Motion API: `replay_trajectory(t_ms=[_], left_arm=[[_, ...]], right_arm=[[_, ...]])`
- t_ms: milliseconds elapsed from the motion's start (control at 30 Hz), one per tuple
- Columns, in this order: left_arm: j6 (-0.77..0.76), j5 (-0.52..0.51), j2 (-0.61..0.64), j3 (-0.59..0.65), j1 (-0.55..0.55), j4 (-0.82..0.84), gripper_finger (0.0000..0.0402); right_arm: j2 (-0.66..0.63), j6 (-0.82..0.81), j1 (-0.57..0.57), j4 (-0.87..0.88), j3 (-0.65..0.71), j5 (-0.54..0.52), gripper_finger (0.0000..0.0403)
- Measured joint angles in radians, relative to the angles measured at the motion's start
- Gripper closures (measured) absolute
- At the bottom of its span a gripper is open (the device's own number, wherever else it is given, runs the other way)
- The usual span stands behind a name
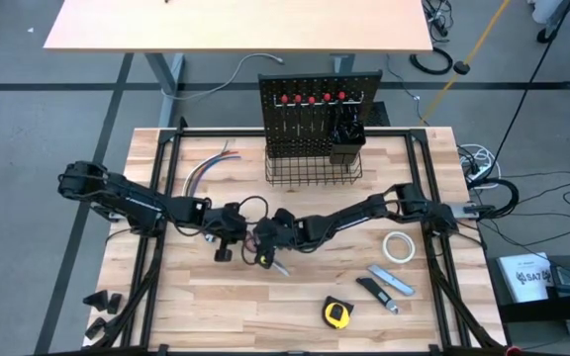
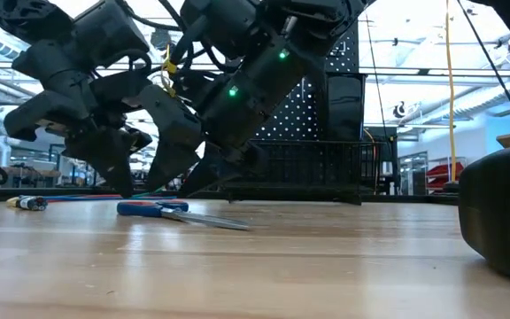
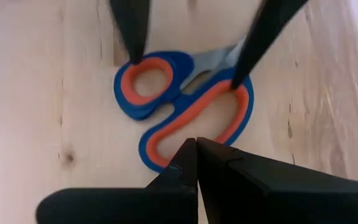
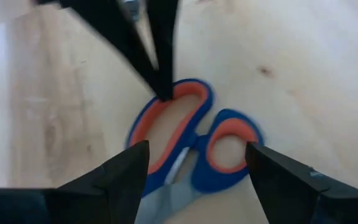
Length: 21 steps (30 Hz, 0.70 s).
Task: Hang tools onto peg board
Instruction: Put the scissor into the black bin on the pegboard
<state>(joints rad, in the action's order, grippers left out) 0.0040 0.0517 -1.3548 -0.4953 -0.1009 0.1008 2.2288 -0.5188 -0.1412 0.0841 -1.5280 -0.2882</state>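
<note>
Scissors [image 1: 273,263] with blue and orange handles lie flat on the wooden table near its middle, and the low view shows them [image 2: 153,208] with the blades on the board. My left gripper [image 3: 196,143] is shut, its tips at the end of the large handle loop. My right gripper [image 4: 197,149] comes from the opposite side and is open. Its fingers [image 3: 132,37] stand one by the small loop and one by the outer side of the large loop. The peg board [image 1: 315,119] stands upright at the table's far edge. My left gripper's shut fingertips meet the rim of the large handle loop at its free end [image 4: 166,93], slanting down from the table's left. The scissors lie flat on the table. My right gripper's fingertips straddle both handle loops [image 3: 235,87]; whether they touch them I cannot tell.
A white tape roll [image 1: 397,247], a grey-blue utility knife [image 1: 394,282] and a yellow tape measure [image 1: 336,313] lie at the near right. Coloured wires [image 1: 206,168] lie at the far left. Red-handled screwdrivers [image 1: 312,99] hang on the board above its wire basket [image 1: 313,170].
</note>
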Motion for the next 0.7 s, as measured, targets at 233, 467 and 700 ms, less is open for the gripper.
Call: replay_trajectory(t_ms=[233, 467, 700], left_arm=[[0.0, 0.0, 0.0, 0.0, 0.0, -0.019, 0.0402], [0.0, -0.001, 0.0, 0.0, 0.0, -0.021, 0.0402], [-0.001, 0.001, 0.0, 0.0, 0.0, -0.021, 0.0402]], right_arm=[[0.013, 0.006, 0.003, -0.019, 0.0, -0.026, 0.0145], [0.061, 0.009, -0.004, -0.076, -0.003, -0.038, 0.0145], [0.065, 0.064, -0.003, -0.004, -0.005, -0.034, 0.0145]])
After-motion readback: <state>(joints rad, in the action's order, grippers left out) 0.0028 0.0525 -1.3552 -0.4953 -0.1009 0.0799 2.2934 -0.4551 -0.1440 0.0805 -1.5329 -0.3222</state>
